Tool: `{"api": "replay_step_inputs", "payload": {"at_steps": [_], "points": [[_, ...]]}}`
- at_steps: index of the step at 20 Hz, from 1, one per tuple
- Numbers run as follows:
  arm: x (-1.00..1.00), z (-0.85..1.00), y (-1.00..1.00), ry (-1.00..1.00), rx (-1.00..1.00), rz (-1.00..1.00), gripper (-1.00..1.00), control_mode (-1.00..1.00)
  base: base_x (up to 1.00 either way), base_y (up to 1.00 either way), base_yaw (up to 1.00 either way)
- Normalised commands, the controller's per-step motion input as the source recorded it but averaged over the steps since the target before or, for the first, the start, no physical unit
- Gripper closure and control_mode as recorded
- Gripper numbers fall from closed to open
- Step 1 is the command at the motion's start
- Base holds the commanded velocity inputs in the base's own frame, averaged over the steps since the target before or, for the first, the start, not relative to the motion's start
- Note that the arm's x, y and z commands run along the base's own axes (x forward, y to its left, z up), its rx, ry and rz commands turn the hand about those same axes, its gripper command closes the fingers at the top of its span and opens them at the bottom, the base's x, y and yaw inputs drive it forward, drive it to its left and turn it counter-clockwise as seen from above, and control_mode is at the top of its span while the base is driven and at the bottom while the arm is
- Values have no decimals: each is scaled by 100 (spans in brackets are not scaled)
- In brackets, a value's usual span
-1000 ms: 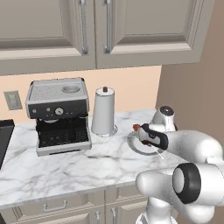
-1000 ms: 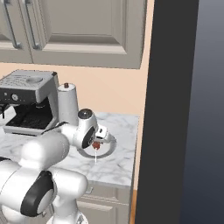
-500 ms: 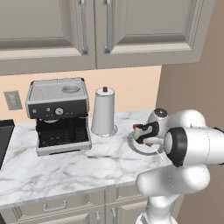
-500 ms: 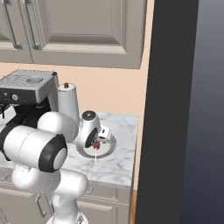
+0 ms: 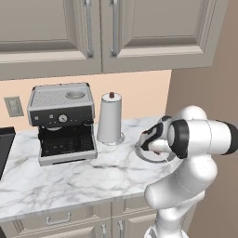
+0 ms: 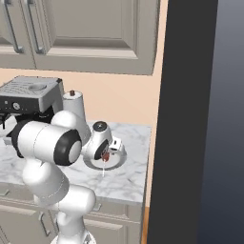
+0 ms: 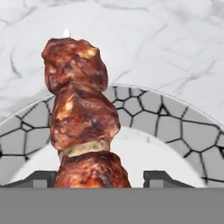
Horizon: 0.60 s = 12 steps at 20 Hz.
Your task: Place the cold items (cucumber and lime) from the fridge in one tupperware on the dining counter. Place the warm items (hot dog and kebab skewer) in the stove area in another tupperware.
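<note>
The kebab skewer [image 7: 81, 122], a stick of reddish-brown meat chunks, lies on a round plate [image 7: 175, 127] with a grey mosaic rim on the white marble counter. My gripper [image 7: 103, 177] is down over it with the meat between the jaws. The left fingertip [image 7: 43, 177] is at the meat, and a small gap shows beside the right one. In the right base view the gripper [image 6: 106, 157] hangs over the plate [image 6: 119, 159] with the kebab skewer [image 6: 105, 156] at its tips. In the left base view the gripper [image 5: 148, 139] is partly hidden by my arm.
A paper towel roll [image 5: 110, 118] and a coffee machine [image 5: 62, 121] stand left of the plate [image 5: 144, 157]. A black range edge [image 5: 3, 144] shows at the far left. A tall dark panel [image 6: 190, 119] closes off the counter on the right. Cabinets hang above.
My arm's elbow has risen while the hand stayed over the plate. The jaws have narrowed around the kebab skewer.
</note>
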Motion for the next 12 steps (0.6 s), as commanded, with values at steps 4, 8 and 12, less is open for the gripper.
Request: {"api": "replay_step_inputs", "payload": {"at_steps": [4, 8, 12], "points": [[-5, -8, 0, -10, 0, 0, 100, -100, 0, 0, 0], [-45, 14, 0, -17, 1, 0, 100, -100, 0, 0, 0], [-68, 49, 0, -18, 0, 0, 100, -100, 0, 0, 0]]}}
